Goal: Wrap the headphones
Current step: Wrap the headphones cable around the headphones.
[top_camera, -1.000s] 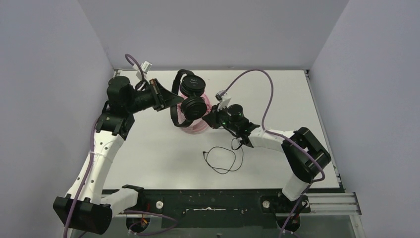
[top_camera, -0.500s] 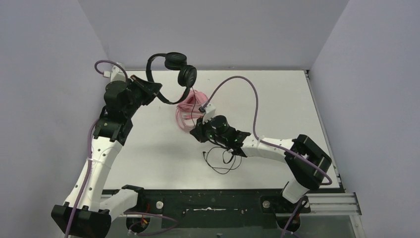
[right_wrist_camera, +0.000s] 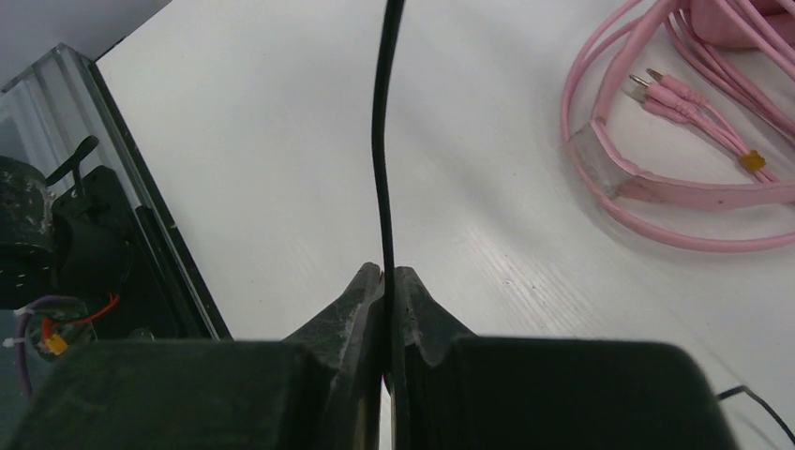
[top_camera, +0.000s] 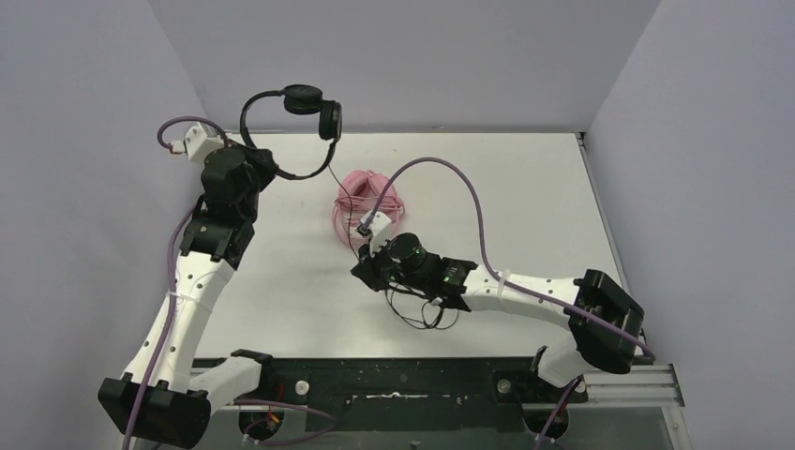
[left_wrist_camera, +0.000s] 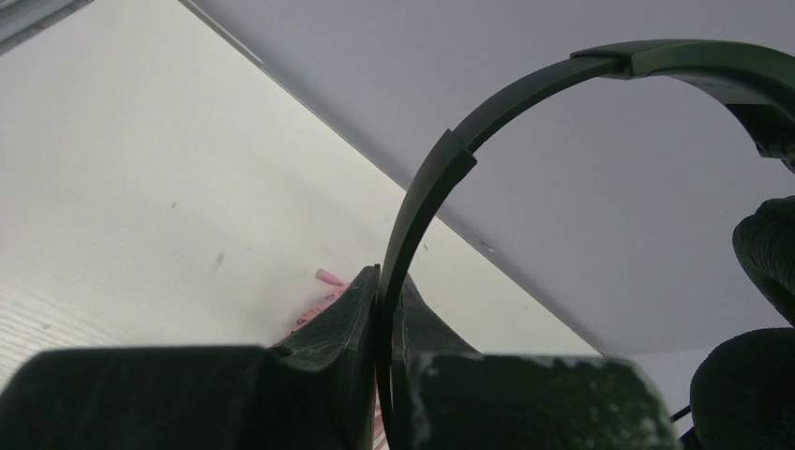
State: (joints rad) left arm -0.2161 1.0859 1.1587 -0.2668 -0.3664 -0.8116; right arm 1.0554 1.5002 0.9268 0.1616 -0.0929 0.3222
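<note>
My left gripper (top_camera: 270, 172) is shut on the headband of the black headphones (top_camera: 302, 99) and holds them in the air over the table's back left. In the left wrist view the headband (left_wrist_camera: 441, 178) is pinched in the left gripper (left_wrist_camera: 386, 281). The thin black cable (top_camera: 343, 192) runs down from an ear cup to my right gripper (top_camera: 362, 272), which is shut on it. The right wrist view shows that cable (right_wrist_camera: 382, 141) between the right gripper's (right_wrist_camera: 386, 274) jaws. The cable's slack (top_camera: 427, 314) lies looped on the table. The pink headphones (top_camera: 364, 199) lie bundled with their cable mid-table.
Pink cable loops and plugs (right_wrist_camera: 670, 94) lie just behind my right gripper. The table's front edge with a dark rail (right_wrist_camera: 141, 234) is in front of it. Grey walls (top_camera: 112, 141) close in the left, back and right sides.
My left gripper has moved the black headphones back-left, off the pink pair. My right gripper has moved forward and left along the black cable, which is now stretched.
</note>
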